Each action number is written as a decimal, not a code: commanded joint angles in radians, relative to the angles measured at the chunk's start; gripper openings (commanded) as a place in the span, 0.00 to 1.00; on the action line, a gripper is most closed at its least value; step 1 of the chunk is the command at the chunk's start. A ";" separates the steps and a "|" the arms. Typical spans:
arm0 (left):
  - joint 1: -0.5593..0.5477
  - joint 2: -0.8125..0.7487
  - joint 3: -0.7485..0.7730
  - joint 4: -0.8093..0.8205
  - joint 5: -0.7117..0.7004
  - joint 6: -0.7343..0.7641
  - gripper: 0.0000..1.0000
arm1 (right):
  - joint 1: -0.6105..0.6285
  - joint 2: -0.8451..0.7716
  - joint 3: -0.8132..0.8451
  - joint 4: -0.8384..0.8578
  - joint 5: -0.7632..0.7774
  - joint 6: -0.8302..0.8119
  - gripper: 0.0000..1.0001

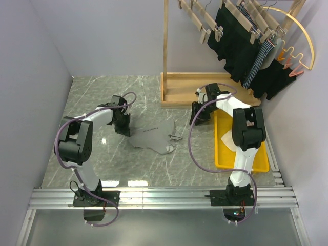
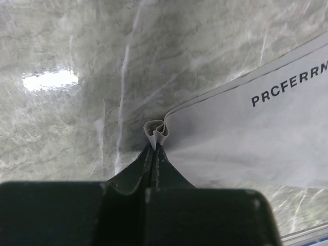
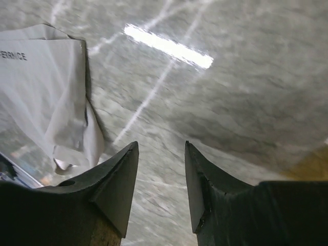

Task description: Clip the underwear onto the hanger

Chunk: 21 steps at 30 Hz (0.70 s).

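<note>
The light grey underwear (image 1: 154, 136) lies crumpled on the marble table, with black lettering on its waistband. My left gripper (image 1: 123, 125) is at its left edge. In the left wrist view the left gripper (image 2: 155, 146) is shut on a small fold of the underwear's (image 2: 246, 138) waistband edge. My right gripper (image 1: 197, 115) is open and empty, low over bare table to the right of the underwear. In the right wrist view the right gripper (image 3: 160, 148) has its jaws apart, and the underwear (image 3: 46, 97) lies off to their left. Empty pale wooden clip hangers (image 1: 197, 18) hang on the rack at the back.
A wooden rack base (image 1: 200, 87) stands at the back. Black garments (image 1: 238, 43) hang from clip hangers, beside a yellow hoop hanger (image 1: 302, 38) with orange pegs. A yellow tray (image 1: 256, 164) with a white item lies by the right arm.
</note>
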<state>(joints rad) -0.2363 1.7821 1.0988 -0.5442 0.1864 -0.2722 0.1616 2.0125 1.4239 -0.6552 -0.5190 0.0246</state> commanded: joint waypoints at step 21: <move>-0.003 -0.010 -0.011 -0.036 0.027 0.044 0.00 | 0.161 0.273 0.277 0.068 -0.095 0.164 0.44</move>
<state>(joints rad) -0.2394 1.7817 1.0966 -0.5556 0.1947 -0.2443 0.2863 2.2486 1.6817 -0.5625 -0.6270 0.1967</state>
